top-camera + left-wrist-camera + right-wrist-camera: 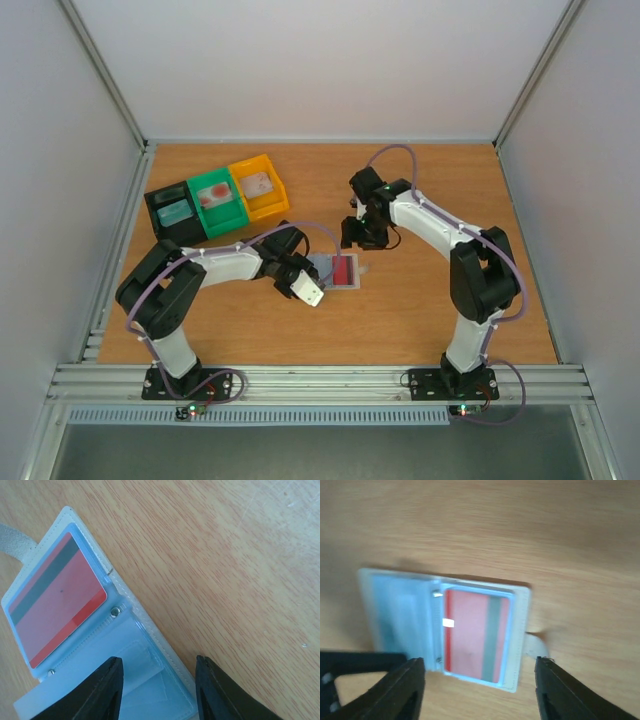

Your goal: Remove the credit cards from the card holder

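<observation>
Since the holder (335, 270) lies spread flat on the table (420, 300) between the arms, its red, dark-striped card (60, 607) shows through one pocket. Left gripper (157, 682) straddles the pale pocket, jaws apart; right gripper (480, 669) hangs released above. Only the top view catches the bins (215, 200).

The left arm (215, 265) was extended from its base at the near left edge of the desk (420, 320) toward the centre, elbow bent. The left gripper (157, 690) pointed downward, jaws parted. The right arm (440, 225) stood folded at the near right edge, forearm angled left. The right gripper (480, 690) faced down, jaws spread wide.
</observation>
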You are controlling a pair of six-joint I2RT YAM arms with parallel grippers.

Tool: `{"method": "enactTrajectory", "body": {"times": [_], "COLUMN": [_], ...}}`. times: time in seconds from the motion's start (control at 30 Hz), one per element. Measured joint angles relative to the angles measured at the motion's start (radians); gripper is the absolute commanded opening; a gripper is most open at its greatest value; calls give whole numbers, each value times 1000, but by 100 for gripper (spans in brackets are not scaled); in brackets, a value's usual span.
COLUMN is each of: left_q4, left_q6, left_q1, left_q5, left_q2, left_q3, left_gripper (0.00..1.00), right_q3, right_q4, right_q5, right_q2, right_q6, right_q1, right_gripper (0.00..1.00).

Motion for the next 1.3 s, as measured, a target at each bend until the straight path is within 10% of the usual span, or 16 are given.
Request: {"method": "enactTrajectory", "body": {"times": [0.1, 0.53, 0.93, 1.3], "left_q4": [10, 40, -60, -305], "left_q6": [4, 13, -32, -151], "left_q1": [2, 2, 18, 42], "left_q5": [4, 5, -80, -175], "left_q2": [-3, -16, -33, -153], "left_q3": [-7, -30, -4, -39], "left_gripper": [41, 41, 34, 35], "right_q3": [2, -96, -93, -163], "right_q4": [-43, 18, 68, 131], "right_q5": [96, 18, 13, -49], "right_q2": [28, 127, 151, 106], "right_q6": [-2, -18, 3, 18], "right_q1": [-2, -17, -18, -17], "right_gripper": [90, 85, 22, 1]}}
